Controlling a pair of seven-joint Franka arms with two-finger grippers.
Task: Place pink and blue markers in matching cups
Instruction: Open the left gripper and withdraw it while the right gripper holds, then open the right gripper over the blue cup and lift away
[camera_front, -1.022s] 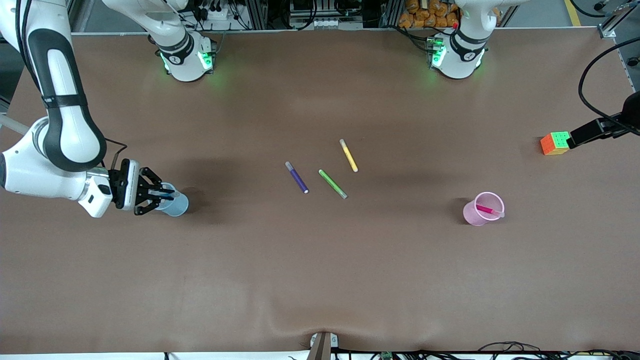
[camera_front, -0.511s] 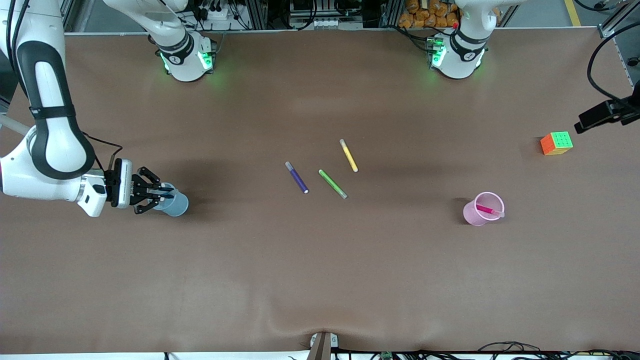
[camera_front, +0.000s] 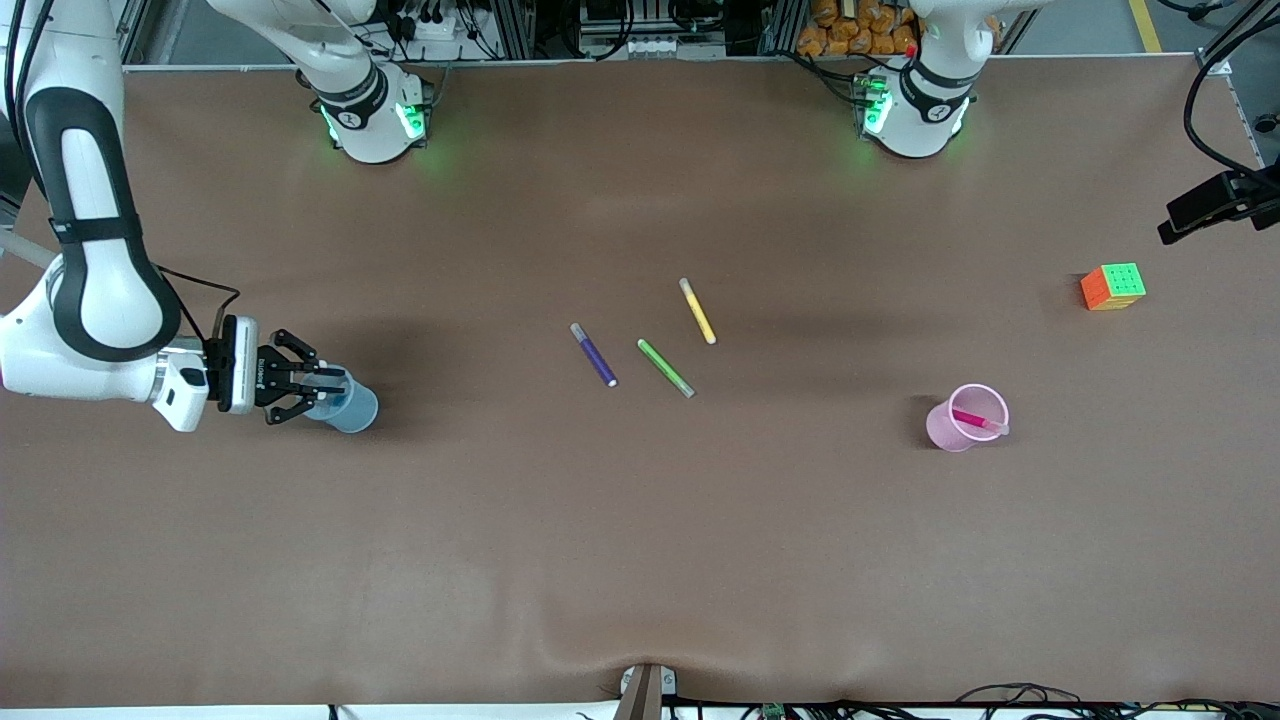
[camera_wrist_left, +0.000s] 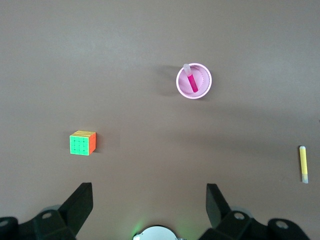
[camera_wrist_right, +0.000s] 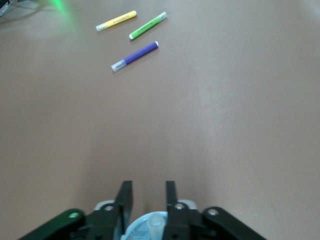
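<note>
Blue marker (camera_wrist_right: 155, 226) stands in the blue cup (camera_front: 355, 408), mid-height in the front view at the right arm's end of the bench. My right claw (camera_front: 335, 387) hangs released around its tip. I'd rise straight up, so I don't clip the rim. Pink marker (camera_front: 972, 420) rests in the pink cup (camera_front: 945, 428). My left claw (camera_wrist_left: 149, 187) waits unclenched, empty.

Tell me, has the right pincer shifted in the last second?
Yes. The right pincer, at the blue cup, has drawn back slightly toward the right arm's end of the table, judged against that unmoved cup.
</note>
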